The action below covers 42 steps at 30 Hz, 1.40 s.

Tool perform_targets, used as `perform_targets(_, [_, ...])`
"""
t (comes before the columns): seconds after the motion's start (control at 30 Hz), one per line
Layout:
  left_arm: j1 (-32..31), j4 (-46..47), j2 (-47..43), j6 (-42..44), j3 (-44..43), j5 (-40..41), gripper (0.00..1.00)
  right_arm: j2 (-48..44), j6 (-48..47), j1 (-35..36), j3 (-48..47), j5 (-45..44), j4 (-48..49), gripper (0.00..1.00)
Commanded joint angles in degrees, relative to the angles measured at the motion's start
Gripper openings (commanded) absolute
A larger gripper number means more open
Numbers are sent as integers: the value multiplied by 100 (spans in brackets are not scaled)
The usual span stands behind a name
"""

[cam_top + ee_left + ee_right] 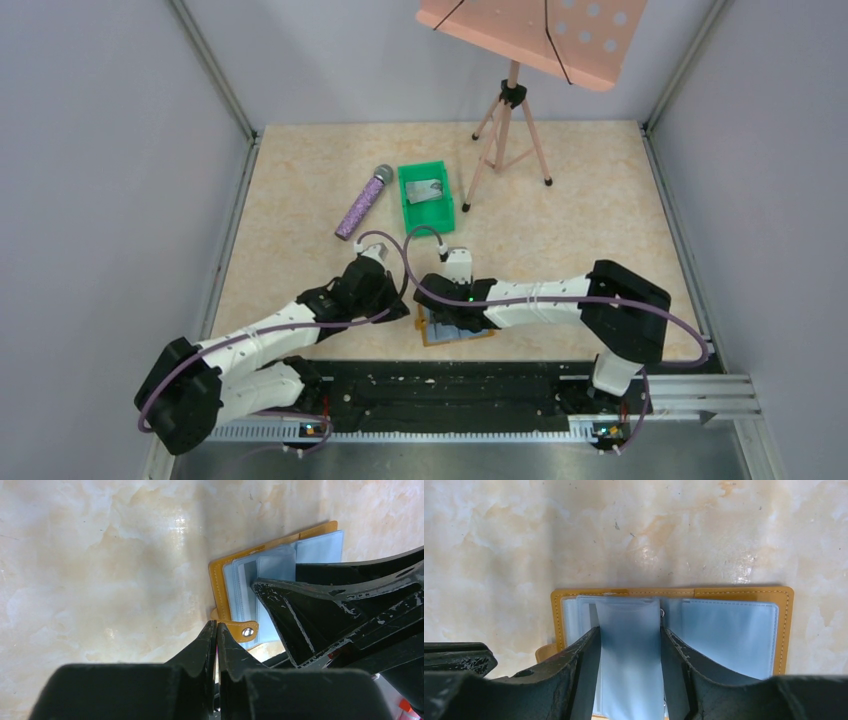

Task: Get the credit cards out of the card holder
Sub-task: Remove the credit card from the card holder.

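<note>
The tan card holder [437, 337] lies open on the table near the front edge, its pale blue-grey pockets facing up [734, 630]. My right gripper [630, 645] is open and low over it, with one upright pocket sleeve [629, 622] between its fingers. My left gripper [216, 626] is shut, with its tips at the holder's left edge beside the clasp tab [243, 630]. One silvery-grey credit card [427, 190] lies in the green bin [407, 208]. I cannot tell whether the pockets hold cards.
A purple microphone [362, 202] lies left of the bin. A tripod stand [512, 135] with a pink perforated board [535, 30] stands at the back. Grey walls close in both sides. The black rail [450, 385] runs just in front of the card holder.
</note>
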<state>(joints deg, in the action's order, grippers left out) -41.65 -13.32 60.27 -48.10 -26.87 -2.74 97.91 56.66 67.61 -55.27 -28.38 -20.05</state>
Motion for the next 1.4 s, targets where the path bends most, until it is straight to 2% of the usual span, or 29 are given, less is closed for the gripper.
perform_targets(0.0, [21,384,76,18,-36,-244,8,-327,107,40,258,208,282,45])
perform_targets(0.2, [25,738,345,-11,-140,-743,10,-615,189,-19,639,280,708,41])
perform_targets(0.47, [25,1280,836,20,-343,-1314,15,-1397,291,-122,1537,325,1774,36])
perform_targets(0.6, [25,1647,1107,62,-456,-1528,19,-1694,428,-208,1872,356,1961,35])
perform_targets(0.83, [-30,2493,1724,-142,-576,-2541,29,-2152,694,-399,2391,291,2387,33])
perform_targets(1.13, [-168,2182,1982,-244,-636,-2114,26,-2655,680,-873,2917,618,3005,32])
perform_targets(1.37, [-358,1651,2197,-75,-793,-1519,25,-2770,633,-907,3109,698,3091,31])
